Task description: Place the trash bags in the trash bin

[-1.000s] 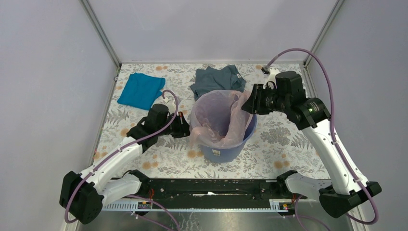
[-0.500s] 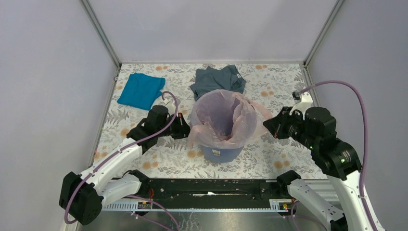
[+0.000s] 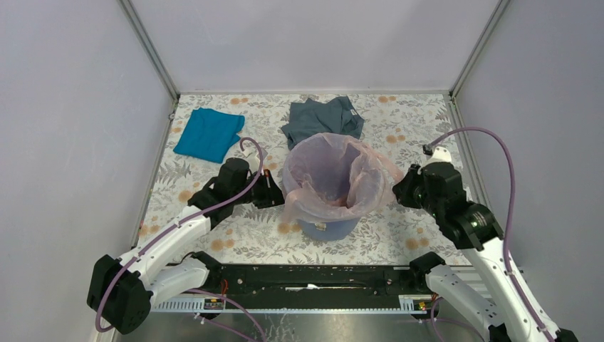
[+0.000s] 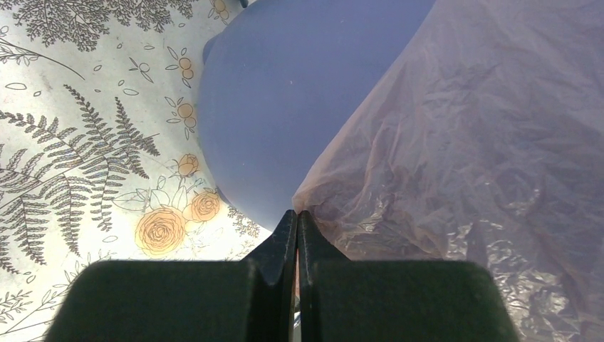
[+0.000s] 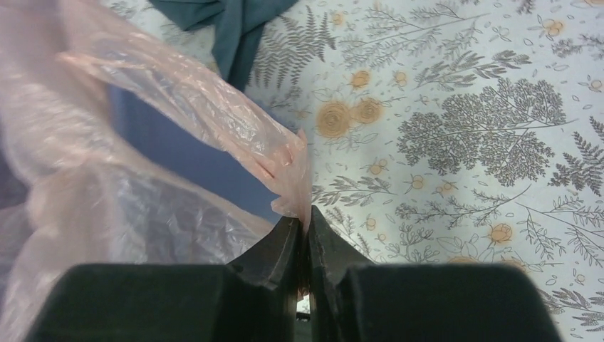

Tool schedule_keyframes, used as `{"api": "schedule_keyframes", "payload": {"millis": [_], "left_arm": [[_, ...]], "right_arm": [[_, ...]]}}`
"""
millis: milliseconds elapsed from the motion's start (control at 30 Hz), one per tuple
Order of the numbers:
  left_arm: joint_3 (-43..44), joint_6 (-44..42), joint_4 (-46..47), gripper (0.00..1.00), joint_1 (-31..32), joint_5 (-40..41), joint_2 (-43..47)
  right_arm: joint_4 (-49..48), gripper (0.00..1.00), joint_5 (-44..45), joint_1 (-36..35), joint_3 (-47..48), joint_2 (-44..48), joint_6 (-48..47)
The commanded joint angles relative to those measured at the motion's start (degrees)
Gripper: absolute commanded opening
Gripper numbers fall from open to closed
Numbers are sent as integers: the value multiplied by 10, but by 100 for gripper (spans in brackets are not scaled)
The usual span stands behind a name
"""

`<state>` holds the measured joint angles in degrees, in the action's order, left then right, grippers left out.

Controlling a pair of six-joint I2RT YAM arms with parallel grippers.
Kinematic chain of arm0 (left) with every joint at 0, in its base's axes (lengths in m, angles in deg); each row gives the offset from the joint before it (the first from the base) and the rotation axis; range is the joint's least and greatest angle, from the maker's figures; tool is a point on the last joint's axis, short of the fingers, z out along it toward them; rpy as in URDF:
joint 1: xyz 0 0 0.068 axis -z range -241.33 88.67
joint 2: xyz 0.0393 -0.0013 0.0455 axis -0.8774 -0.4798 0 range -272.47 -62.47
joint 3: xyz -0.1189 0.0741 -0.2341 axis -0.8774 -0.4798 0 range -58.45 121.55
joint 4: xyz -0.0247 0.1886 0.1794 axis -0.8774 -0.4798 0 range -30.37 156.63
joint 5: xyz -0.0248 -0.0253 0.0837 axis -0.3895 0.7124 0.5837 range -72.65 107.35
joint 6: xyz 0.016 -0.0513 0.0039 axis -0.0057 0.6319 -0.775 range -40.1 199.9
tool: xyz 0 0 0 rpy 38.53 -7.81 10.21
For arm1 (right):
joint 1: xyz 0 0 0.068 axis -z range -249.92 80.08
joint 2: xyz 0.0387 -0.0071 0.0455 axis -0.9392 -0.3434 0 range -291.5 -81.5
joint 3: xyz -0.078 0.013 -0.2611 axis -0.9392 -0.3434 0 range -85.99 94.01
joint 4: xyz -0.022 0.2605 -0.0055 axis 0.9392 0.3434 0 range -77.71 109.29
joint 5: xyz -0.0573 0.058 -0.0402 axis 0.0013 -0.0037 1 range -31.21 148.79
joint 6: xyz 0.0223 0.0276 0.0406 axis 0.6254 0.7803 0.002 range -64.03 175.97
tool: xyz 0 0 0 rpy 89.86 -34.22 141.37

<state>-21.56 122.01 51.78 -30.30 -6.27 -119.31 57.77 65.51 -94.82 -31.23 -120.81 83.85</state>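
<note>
The blue-violet trash bin [image 3: 329,226] stands mid-table. The pale pink trash bag [image 3: 330,174] lines it, its mouth open and its edges draped over the rim on both sides. My left gripper [image 3: 278,191] is shut on the bag's left edge [image 4: 456,149], low beside the bin wall [image 4: 274,107]. My right gripper [image 3: 400,191] is shut on the bag's right edge [image 5: 278,153], pulled out past the bin's right rim, well above the table. The bin wall [image 5: 185,153] shows behind the film in the right wrist view.
A grey-blue garment [image 3: 322,117] lies just behind the bin and shows in the right wrist view [image 5: 228,25]. A teal cloth [image 3: 209,133] lies at the back left. Grey enclosure walls stand on three sides of the floral tabletop [image 3: 420,214].
My right arm swung from behind the bin's right rim forward and down to the bin's right side, pulling the bag's right edge out over the rim. The left gripper barely moved.
</note>
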Motion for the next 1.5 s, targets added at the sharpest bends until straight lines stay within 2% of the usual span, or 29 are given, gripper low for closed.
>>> {"api": "schedule_keyframes", "payload": {"millis": [0,133,267,600,800,1067,1167,1267,1400,1467], "left_arm": [[-4,3,39,0,-1,-21,-8],[-2,2,40,0,-1,-25,-16],[-5,4,36,0,-1,-19,-6],[-4,16,40,0,-1,-8,-2],[-12,17,35,0,-1,1,-3],[-35,24,-4,0,-1,67,32],[-37,28,-27,0,-1,97,49],[-30,30,-66,12,-1,141,73],[4,25,-145,36,-1,208,119],[22,30,-187,42,-1,241,150]], "right_arm": [[-82,13,55,2,-34,-33,26],[-130,13,37,2,-61,-76,19],[-160,19,3,2,-89,-94,22],[-236,22,-100,2,-206,-73,98],[-279,23,-144,2,-244,-105,101],[-334,33,-213,2,-239,-171,95],[-368,43,-238,2,-243,-191,99],[-397,48,-258,2,-242,-207,103],[-390,55,-250,2,-222,-217,88],[-392,58,-252,2,-216,-220,84]]}}
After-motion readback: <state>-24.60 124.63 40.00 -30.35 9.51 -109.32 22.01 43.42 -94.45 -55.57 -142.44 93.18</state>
